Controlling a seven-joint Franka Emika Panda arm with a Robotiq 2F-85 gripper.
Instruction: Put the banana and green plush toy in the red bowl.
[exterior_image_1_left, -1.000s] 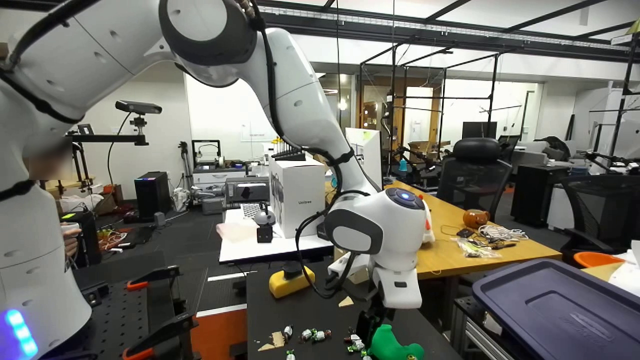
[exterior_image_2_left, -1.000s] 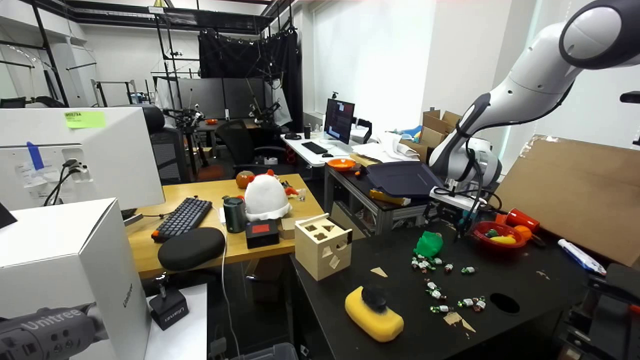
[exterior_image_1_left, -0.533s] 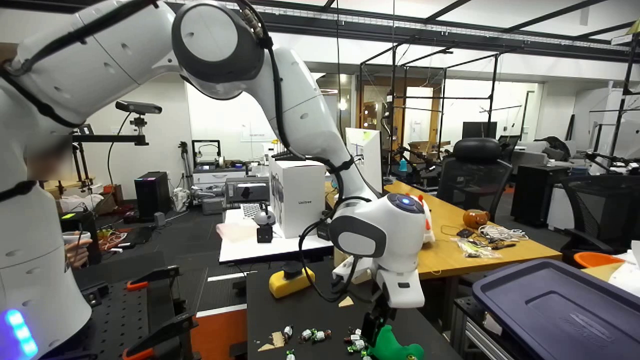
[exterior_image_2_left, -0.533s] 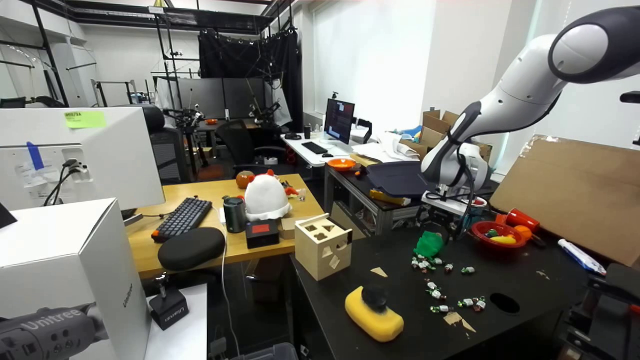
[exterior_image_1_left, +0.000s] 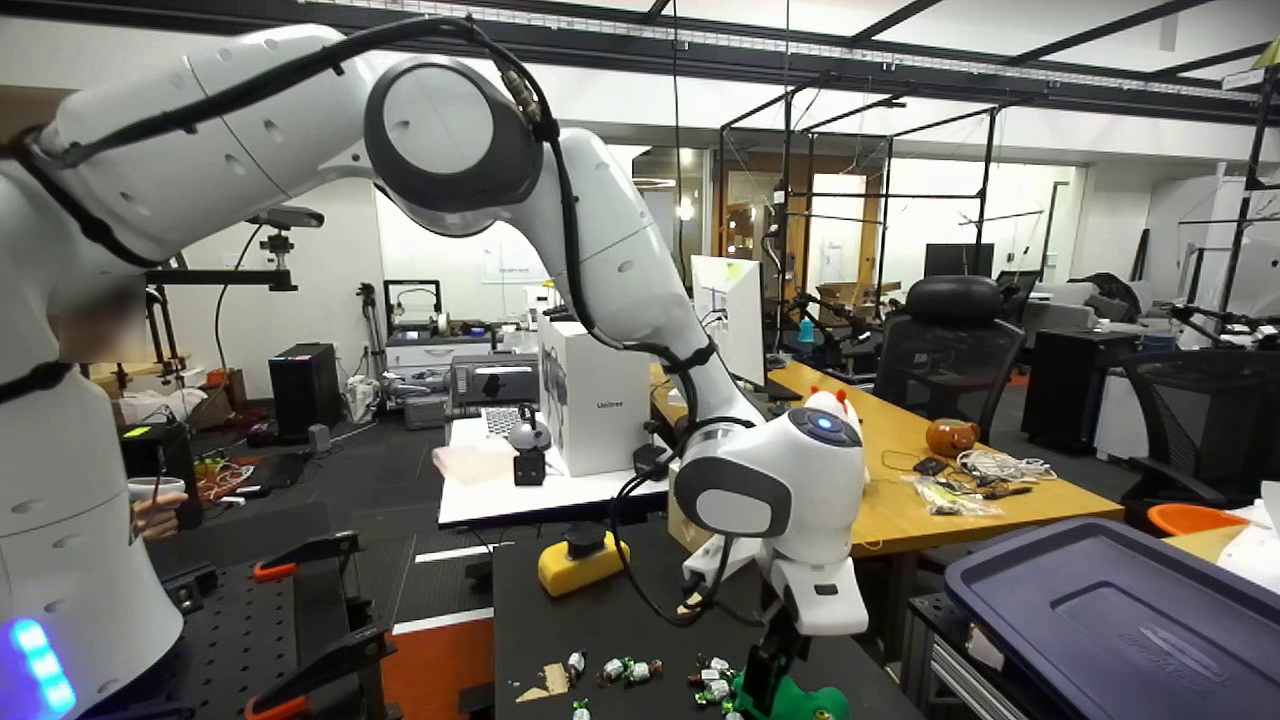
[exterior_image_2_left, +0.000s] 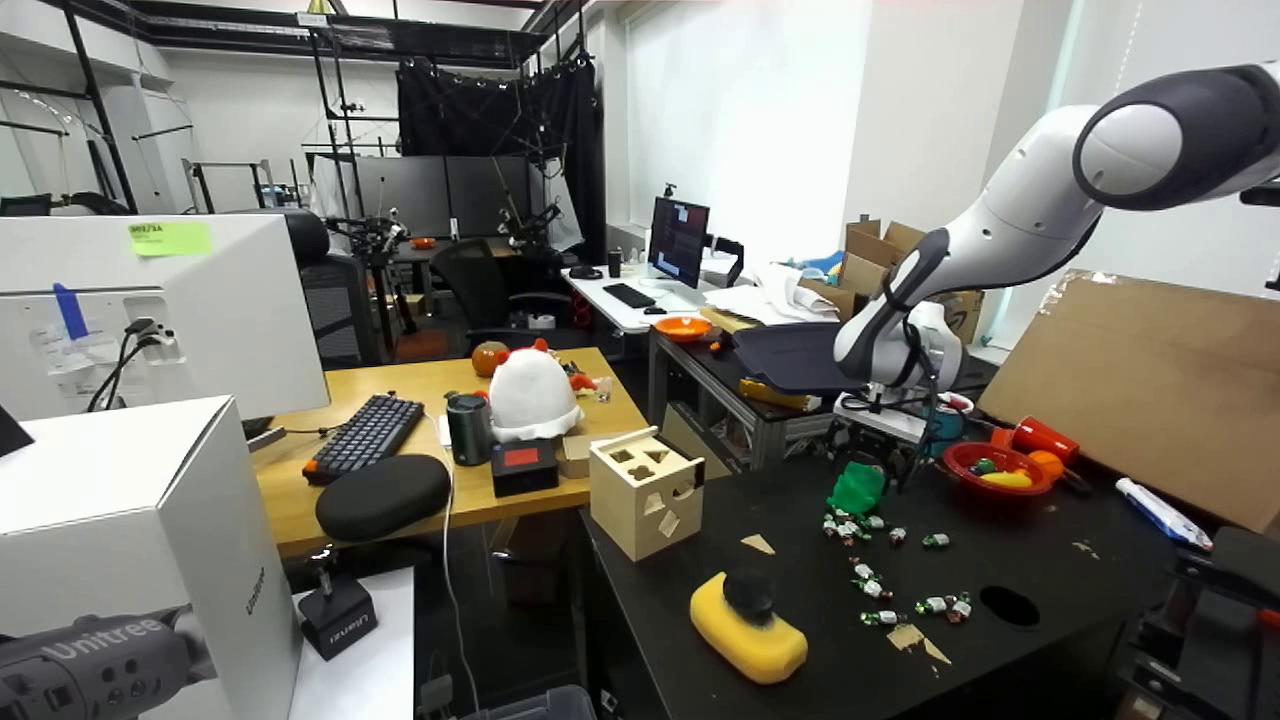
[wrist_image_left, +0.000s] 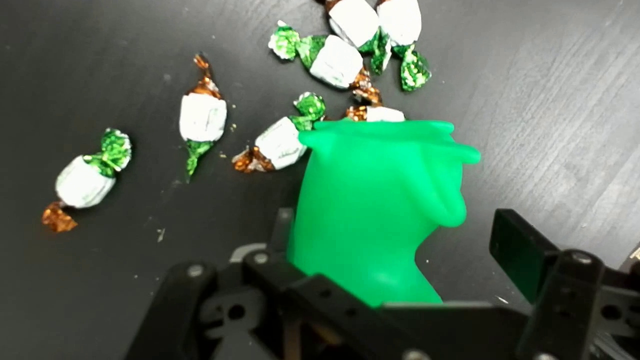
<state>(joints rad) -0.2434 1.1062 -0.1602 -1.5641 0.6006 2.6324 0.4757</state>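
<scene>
The green toy (exterior_image_1_left: 812, 702) stands on the black table; it also shows in an exterior view (exterior_image_2_left: 857, 489) and in the wrist view (wrist_image_left: 370, 210). My gripper (wrist_image_left: 392, 225) is open around it. The left finger is close against the toy's side, and a gap shows between the toy and the right finger. In an exterior view the gripper (exterior_image_1_left: 768, 672) points down at the toy. The red bowl (exterior_image_2_left: 962, 466) stands to the right of the toy. The yellow banana (exterior_image_2_left: 1008, 479) lies in the bowl with other small pieces. The bowl is out of the wrist view.
Several wrapped candies (wrist_image_left: 202, 117) lie around the toy. A yellow block with a black top (exterior_image_2_left: 748, 630) and a wooden shape box (exterior_image_2_left: 645, 495) stand on the table. A red cup (exterior_image_2_left: 1045, 440) and an orange ball (exterior_image_2_left: 1047, 463) are beside the bowl. A cardboard sheet (exterior_image_2_left: 1140, 390) leans behind.
My arm has come down and moved from beside the bowl towards the toy, so that the gripper is now at the toy. The toy, bowl and candies have not moved.
</scene>
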